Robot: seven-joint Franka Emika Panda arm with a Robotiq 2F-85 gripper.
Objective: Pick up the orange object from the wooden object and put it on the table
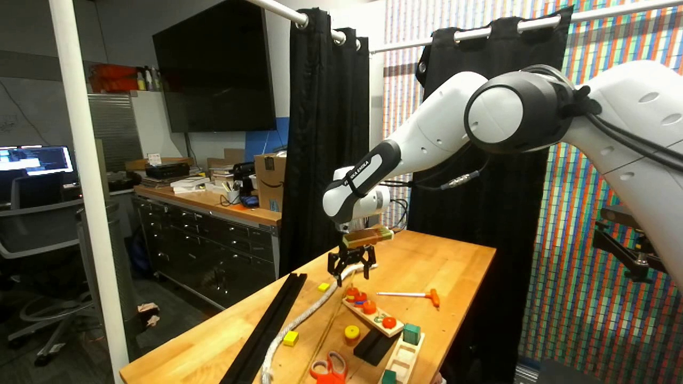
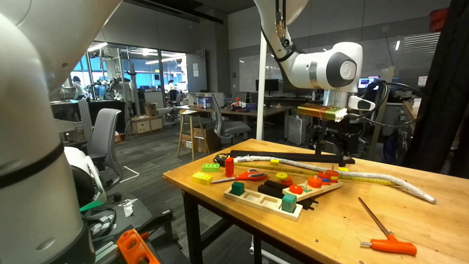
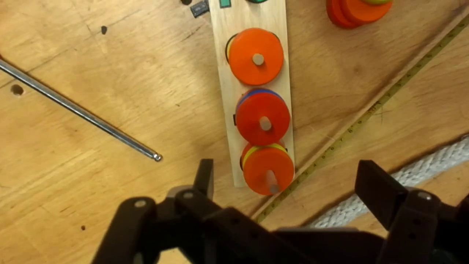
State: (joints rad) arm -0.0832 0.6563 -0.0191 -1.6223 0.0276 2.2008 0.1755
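The wooden object, a pale block with pegs (image 1: 374, 322), lies on the wooden table (image 1: 416, 261); it also shows in the wrist view (image 3: 249, 18). Several orange and red-orange discs sit on its pegs. The end stack (image 3: 262, 165) has a yellow layer under its orange top, the middle stack (image 3: 256, 110) a blue layer, and a further orange disc (image 3: 253, 71) sits beyond. A low orange-red disc (image 2: 296, 189) is at the far end. My gripper (image 3: 285, 165) is open and empty. It hovers above the table near the end stack, also in both exterior views (image 1: 352, 278) (image 2: 331, 156).
A T-handle tool (image 2: 392, 245) lies beside the block. A white rope (image 1: 315, 309), tape measure (image 3: 329, 146) and black strip (image 1: 272, 320) lie on the opposite side. A yellow-topped disc stack (image 1: 351, 334), scissors (image 2: 253, 175) and a tray with green cubes (image 2: 263, 201) are nearby.
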